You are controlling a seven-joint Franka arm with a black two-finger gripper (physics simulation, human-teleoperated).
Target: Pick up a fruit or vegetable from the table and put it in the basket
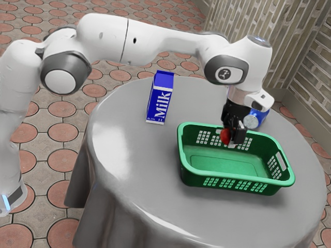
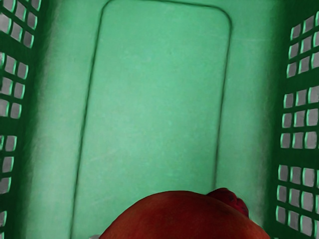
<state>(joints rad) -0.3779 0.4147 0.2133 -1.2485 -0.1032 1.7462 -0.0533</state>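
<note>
"Over the open green plastic basket with latticed walls (image 1: 232, 182), what are we doing with our black two-finger gripper (image 1: 232, 138)?"

"We are gripping a round, glossy red fruit (image 1: 225, 136), and its darker red nub (image 2: 229, 199) is poking out at one side in the wrist view."

"So are we resting the fruit on the basket's floor?"

"No, we are holding it above the smooth green floor (image 2: 154, 99). From the wrist camera we are looking down on that floor, with gridded walls rising on both sides of the fruit."

"And how are we reaching it?"

"We are stretching our white jointed arm (image 1: 155, 41) across from the exterior view's left, and our hand is pointing down toward the basket."

"What else are we seeing on the round table with its grey covering (image 1: 129, 155)?"

"Toward the exterior view's left of the basket, a blue and white milk carton (image 1: 160, 103) is standing upright, apart from the basket. Beyond the basket, a blue can with a pale round end (image 1: 259, 118) is sitting partly hidden behind our hand. We are seeing its pale end facing the exterior camera."
</note>
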